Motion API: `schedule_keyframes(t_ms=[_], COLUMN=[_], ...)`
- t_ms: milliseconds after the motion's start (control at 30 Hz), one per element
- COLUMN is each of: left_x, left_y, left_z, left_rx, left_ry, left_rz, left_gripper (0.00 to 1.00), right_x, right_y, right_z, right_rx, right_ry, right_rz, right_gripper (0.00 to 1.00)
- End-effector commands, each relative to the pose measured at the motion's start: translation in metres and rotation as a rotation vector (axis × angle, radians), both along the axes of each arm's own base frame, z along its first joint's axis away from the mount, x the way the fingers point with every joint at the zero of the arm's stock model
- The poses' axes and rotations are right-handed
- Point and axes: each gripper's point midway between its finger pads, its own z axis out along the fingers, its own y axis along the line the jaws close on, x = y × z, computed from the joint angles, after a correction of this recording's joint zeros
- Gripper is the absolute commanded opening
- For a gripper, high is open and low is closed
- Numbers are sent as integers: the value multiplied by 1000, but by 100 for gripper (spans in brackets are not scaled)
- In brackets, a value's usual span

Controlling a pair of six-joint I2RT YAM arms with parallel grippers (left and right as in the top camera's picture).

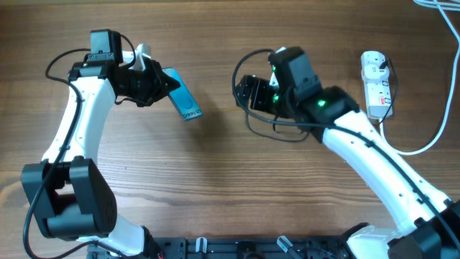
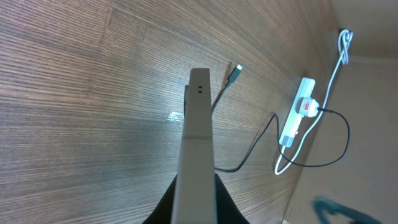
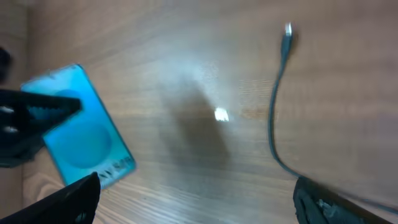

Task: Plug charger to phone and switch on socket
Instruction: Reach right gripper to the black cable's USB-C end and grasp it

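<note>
My left gripper (image 1: 164,86) is shut on the phone (image 1: 185,102) and holds it tilted above the table, its cyan screen facing up. In the left wrist view the phone (image 2: 199,118) shows edge-on, rising from the jaws (image 2: 196,208). My right gripper (image 1: 248,92) is open and empty, just right of the phone. In the right wrist view its fingers (image 3: 199,202) are spread wide over bare wood, with the phone (image 3: 84,127) at left. The charger's black cable (image 1: 253,126) loops under the right gripper. Its connector tip (image 3: 286,32) lies free on the table and also shows in the left wrist view (image 2: 235,73). The white socket strip (image 1: 377,83) lies at the far right.
The socket's thick white cord (image 1: 431,140) curves along the right edge of the table. The strip (image 2: 297,115) and the thin black cable (image 2: 336,140) running to it show in the left wrist view, beside a beige wall. The table is brown wood.
</note>
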Motion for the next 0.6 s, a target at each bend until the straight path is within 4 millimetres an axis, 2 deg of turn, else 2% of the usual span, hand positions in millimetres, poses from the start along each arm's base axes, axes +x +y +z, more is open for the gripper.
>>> schedule_keyframes(t_ms=[0,67,167,233,333,400,533,567], left_x=[0,-1,-1,-1,-3,-3,-3,-3], left_y=[0,0,0,0,0,0,-1,-1], left_z=[6,5,5,5,5,5,5,4], left_rx=[-8,-9,-9,-9,-9,-10,-10,-10], left_ry=[-24,-19,-19,-17,-8,-7,-7,-5], left_rz=[-18,-18,-18,-18,-17,-17,-17,-17], left_gripper=[4,4,4,4,4,4,4,4], right_x=[37,59,93,108,112,114,116,118], right_y=[-15,-18,-8,-9,-15,-14,-11,-10], right_z=[12,1,-44,-71,-99,-122,-156,-161], right_rx=[-97,-157,-161,-191,-220,-240,-243,-243], right_ry=[-9,67,122,128,184,211,255,256], right_rz=[20,48,66,46,-20,-8,2,0], right_gripper=[100,100,100,100,99,89,54,50])
